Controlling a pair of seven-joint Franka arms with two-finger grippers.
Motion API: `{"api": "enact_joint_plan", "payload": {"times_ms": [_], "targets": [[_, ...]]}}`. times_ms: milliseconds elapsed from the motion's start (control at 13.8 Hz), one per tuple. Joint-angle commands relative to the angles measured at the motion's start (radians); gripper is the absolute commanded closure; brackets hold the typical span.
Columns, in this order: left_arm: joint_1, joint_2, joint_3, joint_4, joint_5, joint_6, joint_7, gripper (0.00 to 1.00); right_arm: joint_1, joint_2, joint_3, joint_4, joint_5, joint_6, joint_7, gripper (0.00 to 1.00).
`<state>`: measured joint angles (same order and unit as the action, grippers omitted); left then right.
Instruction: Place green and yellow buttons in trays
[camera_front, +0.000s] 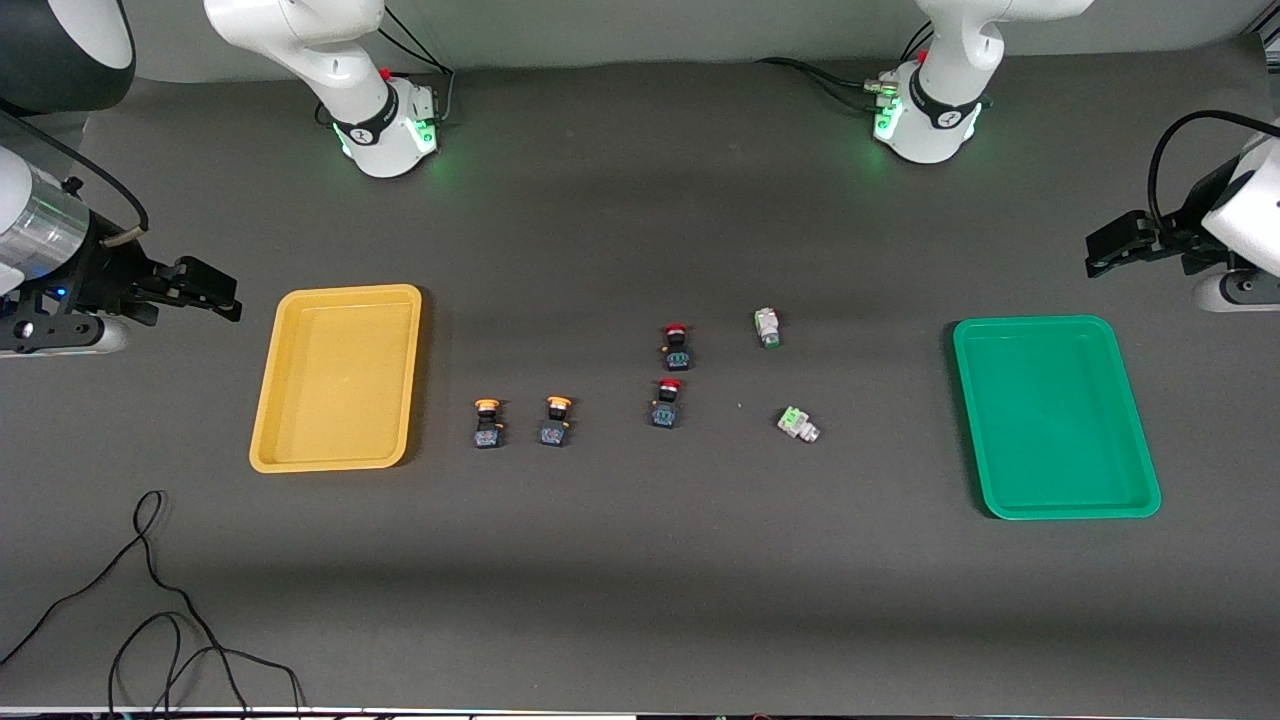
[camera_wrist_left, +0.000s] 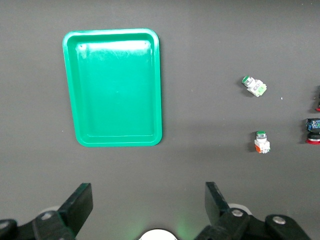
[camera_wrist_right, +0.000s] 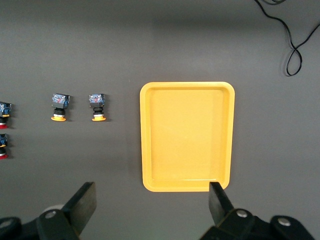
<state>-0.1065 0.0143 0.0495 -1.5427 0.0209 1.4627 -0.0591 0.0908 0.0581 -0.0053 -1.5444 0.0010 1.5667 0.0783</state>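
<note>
Two yellow-capped buttons (camera_front: 487, 422) (camera_front: 556, 420) stand side by side near the empty yellow tray (camera_front: 335, 377); they also show in the right wrist view (camera_wrist_right: 59, 106) (camera_wrist_right: 97, 106) with that tray (camera_wrist_right: 187, 135). Two pale green buttons (camera_front: 768, 326) (camera_front: 798, 424) lie toward the empty green tray (camera_front: 1055, 415); they also show in the left wrist view (camera_wrist_left: 254, 86) (camera_wrist_left: 261, 141) with that tray (camera_wrist_left: 112, 87). My right gripper (camera_front: 222, 295) (camera_wrist_right: 152, 202) is open and empty, up beside the yellow tray. My left gripper (camera_front: 1097, 255) (camera_wrist_left: 148, 200) is open and empty, up beside the green tray.
Two red-capped buttons (camera_front: 677, 346) (camera_front: 666, 403) stand mid-table between the yellow and green buttons. A loose black cable (camera_front: 150, 600) lies on the table near the front camera at the right arm's end.
</note>
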Motion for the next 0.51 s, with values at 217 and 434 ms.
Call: {"api": "enact_joint_plan", "payload": {"times_ms": [217,434], "targets": [[-0.021,-0.031,0.023,-0.028,-0.045,-0.001,-0.004,0.0,0.001,0.003,-0.004,0.004,0.021,-0.001,-0.012,0.0],[-0.025,-0.023,0.021,-0.025,-0.036,-0.004,-0.008,0.0,0.0,0.003,-0.004,0.001,0.021,-0.002,-0.014,0.0]]}}
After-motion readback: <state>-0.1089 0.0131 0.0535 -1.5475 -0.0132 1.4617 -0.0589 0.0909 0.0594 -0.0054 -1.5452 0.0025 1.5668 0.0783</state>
